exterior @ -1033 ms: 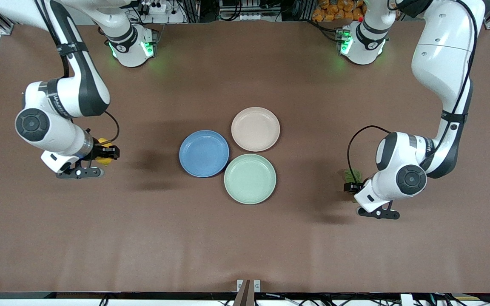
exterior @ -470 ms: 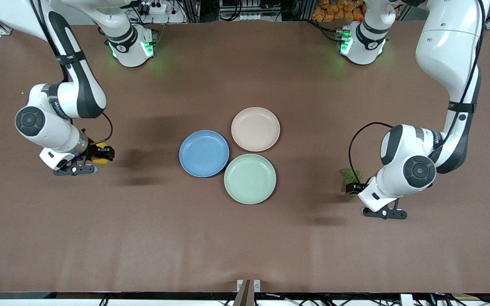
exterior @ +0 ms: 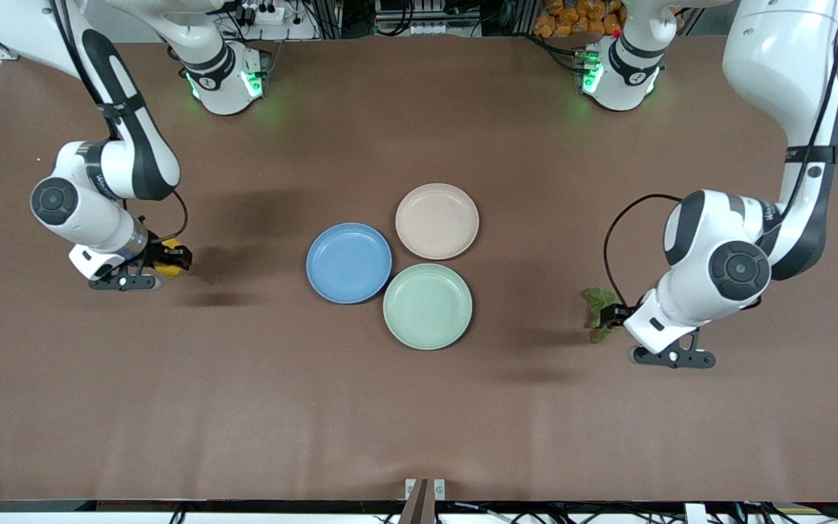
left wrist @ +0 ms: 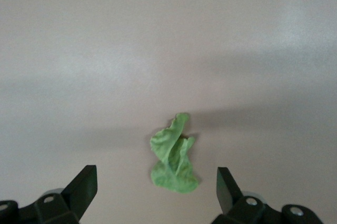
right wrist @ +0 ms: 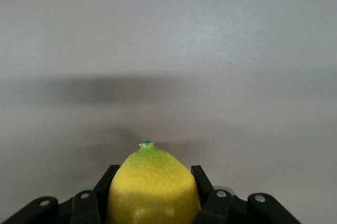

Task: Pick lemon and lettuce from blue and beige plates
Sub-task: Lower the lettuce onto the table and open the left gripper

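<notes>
Three plates sit clustered mid-bench, all bare: the blue plate (exterior: 348, 263), the beige plate (exterior: 437, 220) at its one o'clock, and a mint-green plate (exterior: 427, 306) nearest the front camera. Both task items are off them.

Out at the blue plate's nine o'clock, toward the right arm's end of the bench, the right gripper (exterior: 168, 260) is clamped on the lemon (exterior: 169, 267). In the right wrist view the fruit (right wrist: 153, 187) fills the space between the jaws, stem tip pointing out, over bare bench, so the hold looks snug on its broad middle. I judge it is being carried clear of the plates to be set down.

Toward the left arm's end, at the green plate's three o'clock, the lettuce (exterior: 599, 311) lies crumpled on the bench. The left gripper (left wrist: 156, 186) has its jaws spread wide with the leaf (left wrist: 173, 155) between them, touching neither, so it looks released. That half seems done; the lemon's drop-off appears to be what remains.
</notes>
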You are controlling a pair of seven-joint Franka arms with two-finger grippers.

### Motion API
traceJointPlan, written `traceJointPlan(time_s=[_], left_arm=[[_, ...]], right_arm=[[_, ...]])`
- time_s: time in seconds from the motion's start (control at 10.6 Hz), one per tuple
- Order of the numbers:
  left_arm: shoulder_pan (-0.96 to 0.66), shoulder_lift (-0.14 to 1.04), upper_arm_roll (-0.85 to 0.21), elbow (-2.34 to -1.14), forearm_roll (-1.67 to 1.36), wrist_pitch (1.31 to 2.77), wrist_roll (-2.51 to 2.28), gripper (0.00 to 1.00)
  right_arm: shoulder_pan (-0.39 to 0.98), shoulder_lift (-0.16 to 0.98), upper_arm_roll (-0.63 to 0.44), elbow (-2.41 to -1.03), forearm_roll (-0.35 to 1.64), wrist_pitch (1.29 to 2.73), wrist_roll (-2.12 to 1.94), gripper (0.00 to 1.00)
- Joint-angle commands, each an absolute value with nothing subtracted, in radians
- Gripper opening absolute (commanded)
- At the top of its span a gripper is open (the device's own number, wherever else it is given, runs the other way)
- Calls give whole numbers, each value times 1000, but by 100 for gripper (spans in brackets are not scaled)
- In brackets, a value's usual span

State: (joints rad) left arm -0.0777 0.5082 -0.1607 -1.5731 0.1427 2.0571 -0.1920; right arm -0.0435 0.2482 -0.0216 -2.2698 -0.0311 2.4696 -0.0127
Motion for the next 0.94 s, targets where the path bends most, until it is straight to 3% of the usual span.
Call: traceJointPlan(time_s=[0.0,0.28,0.66,0.85], left_arm=[[-37,379,-158,-1725,150,2054,-189,100],[3,224,-158,-1918,109,2069,-134,100],[12,92,-138,-2090,11,2085,-52,100],[12,-4,-138,-2207,11,2115,-52,100]], right_arm=[[-67,291,-14,-2283,26,2537,-37,26],[-61,336,-12,-2281,87,2554,-37,28],[-55,377,-12,-2281,98,2592,-37,30],[-51,388,-12,-2281,98,2608,-37,48]])
